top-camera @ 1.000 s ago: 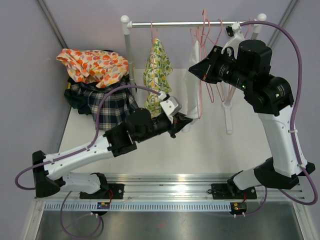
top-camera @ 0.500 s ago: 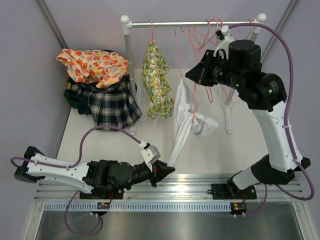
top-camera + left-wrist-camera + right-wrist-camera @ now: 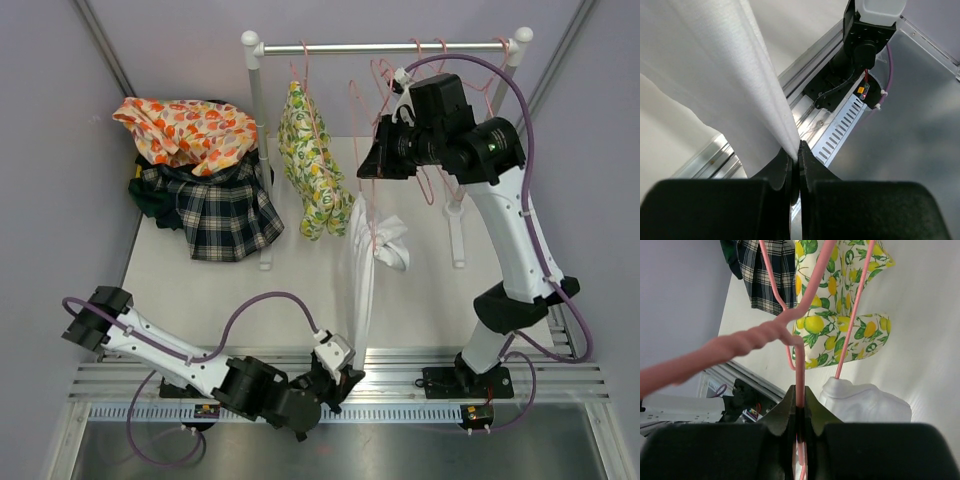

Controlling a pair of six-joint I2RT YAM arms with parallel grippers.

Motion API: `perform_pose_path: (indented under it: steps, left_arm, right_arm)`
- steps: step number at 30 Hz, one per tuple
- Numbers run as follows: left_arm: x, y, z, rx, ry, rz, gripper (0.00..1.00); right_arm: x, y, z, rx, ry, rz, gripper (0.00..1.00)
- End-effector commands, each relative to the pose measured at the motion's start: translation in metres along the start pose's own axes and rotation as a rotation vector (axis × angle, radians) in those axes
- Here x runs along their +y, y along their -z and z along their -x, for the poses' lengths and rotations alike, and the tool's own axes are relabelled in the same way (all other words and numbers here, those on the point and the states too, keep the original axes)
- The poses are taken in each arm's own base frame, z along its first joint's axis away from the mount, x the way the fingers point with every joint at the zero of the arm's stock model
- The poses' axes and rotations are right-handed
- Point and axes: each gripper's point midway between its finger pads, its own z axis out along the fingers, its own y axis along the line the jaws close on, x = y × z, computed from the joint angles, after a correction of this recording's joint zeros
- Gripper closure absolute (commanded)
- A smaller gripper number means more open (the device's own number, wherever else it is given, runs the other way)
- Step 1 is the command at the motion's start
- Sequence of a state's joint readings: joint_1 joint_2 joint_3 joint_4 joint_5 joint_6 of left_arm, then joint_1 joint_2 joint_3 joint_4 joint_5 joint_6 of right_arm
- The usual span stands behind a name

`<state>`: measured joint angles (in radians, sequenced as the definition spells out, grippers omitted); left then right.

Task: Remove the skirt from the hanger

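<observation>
Your right fingers (image 3: pixel 791 412) are closed on the wire of the pink hanger (image 3: pixel 799 365), just below the rail (image 3: pixel 385 47) and a little in front of it; from the top view I cannot tell whether the hook rests on the rail or hangs free of it. Holding the hanger up there gives the cloth a fixed upper end. The white skirt (image 3: pixel 362 270) hangs from this hanger, partly bunched right under the right fingers, and from there it runs as 1 long tight band away from the rail to the near edge of the table (image 3: pixel 200 300). There your left fingers (image 3: pixel 794 167) are pinched shut on the lower edge of the cloth, well apart from the rail and low over the metal frame. I judge that the 2 grips are set so far apart on purpose: 1 end anchored, the other pulled, so the waist can slide off the hanger. Since part of the skirt is bunched at the hanger, I think it is not free yet. The lemon-print garment (image 3: pixel 310 165) hangs from the rail just beside the hanger, so a pull straight away from the rail seems safer than a sideways one. The pile of clothes (image 3: pixel 200 170) lies beyond the end of the rail, out of the way.
</observation>
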<state>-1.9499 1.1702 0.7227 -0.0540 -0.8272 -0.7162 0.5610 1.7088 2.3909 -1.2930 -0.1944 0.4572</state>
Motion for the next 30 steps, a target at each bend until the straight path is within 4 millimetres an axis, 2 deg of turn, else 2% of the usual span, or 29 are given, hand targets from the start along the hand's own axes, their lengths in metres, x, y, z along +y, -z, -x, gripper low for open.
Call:
perform_pose_path:
  steps: [1, 2, 3, 4, 6, 7, 9, 10, 14, 15, 16, 18, 20, 21, 26, 27, 28, 30]
  left_arm:
    - [-0.033, 0.027, -0.08, 0.267, -0.079, -0.144, 1.0]
    - [-0.036, 0.029, -0.088, 0.289, -0.081, -0.141, 1.0]
    - [-0.034, 0.028, -0.1, 0.318, -0.108, -0.126, 1.0]
    - [-0.035, 0.03, -0.104, 0.347, -0.134, -0.112, 1.0]
    - [-0.036, 0.033, -0.121, 0.393, -0.162, -0.082, 1.0]
    - [-0.035, 0.035, -0.124, 0.41, -0.157, -0.065, 1.0]
    - [-0.034, 0.043, -0.134, 0.435, -0.155, -0.051, 1.0]
    - [-0.019, 0.048, -0.141, 0.448, -0.126, 0.009, 1.0]
    - [0.002, 0.074, -0.164, 0.478, -0.05, 0.023, 1.0]
    - [0.002, 0.076, -0.164, 0.476, -0.046, 0.024, 1.0]
    - [0.004, 0.076, -0.16, 0.462, -0.055, 0.033, 1.0]
    - [-0.009, 0.072, -0.147, 0.428, -0.082, 0.021, 1.0]
    - [-0.013, 0.065, -0.131, 0.37, -0.14, 0.028, 1.0]
    - [-0.02, 0.062, -0.123, 0.35, -0.147, 0.027, 1.0]
    - [-0.011, 0.043, -0.081, 0.249, -0.183, 0.067, 1.0]
    - [-0.012, 0.043, -0.065, 0.216, -0.16, 0.055, 1.0]
    - [-0.005, 0.038, -0.053, 0.197, -0.191, 0.065, 1.0]
    - [-0.003, 0.036, -0.029, 0.171, -0.187, 0.047, 1.0]
  right_arm:
    - [0.017, 0.025, 0.131, -0.464, 0.047, 0.108, 1.0]
    - [0.015, 0.023, 0.136, -0.468, 0.031, 0.117, 1.0]
    - [0.013, 0.03, 0.146, -0.488, 0.026, 0.14, 1.0]
    - [0.007, 0.023, 0.152, -0.489, 0.013, 0.147, 1.0]
    - [0.008, 0.024, 0.161, -0.503, -0.004, 0.188, 1.0]
    - [0.001, 0.023, 0.167, -0.511, -0.023, 0.186, 1.0]
    - [0.002, 0.026, 0.17, -0.516, -0.022, 0.205, 1.0]
    - [0.002, 0.028, 0.17, -0.516, -0.028, 0.211, 1.0]
    - [0.01, 0.039, 0.166, -0.516, -0.02, 0.242, 1.0]
    - [0.009, 0.035, 0.165, -0.51, -0.02, 0.244, 1.0]
    - [0.01, 0.038, 0.164, -0.515, -0.019, 0.247, 1.0]
    - [0.013, 0.042, 0.167, -0.525, -0.015, 0.254, 1.0]
    - [0.011, 0.03, 0.167, -0.502, -0.028, 0.258, 1.0]
    - [0.016, 0.032, 0.166, -0.493, -0.024, 0.282, 1.0]
    - [0.008, 0.003, 0.159, -0.42, -0.067, 0.292, 1.0]
    - [0.007, 0.002, 0.158, -0.417, -0.069, 0.294, 1.0]
    - [0.004, -0.003, 0.156, -0.405, -0.077, 0.29, 1.0]
    - [-0.003, -0.016, 0.146, -0.362, -0.095, 0.276, 1.0]
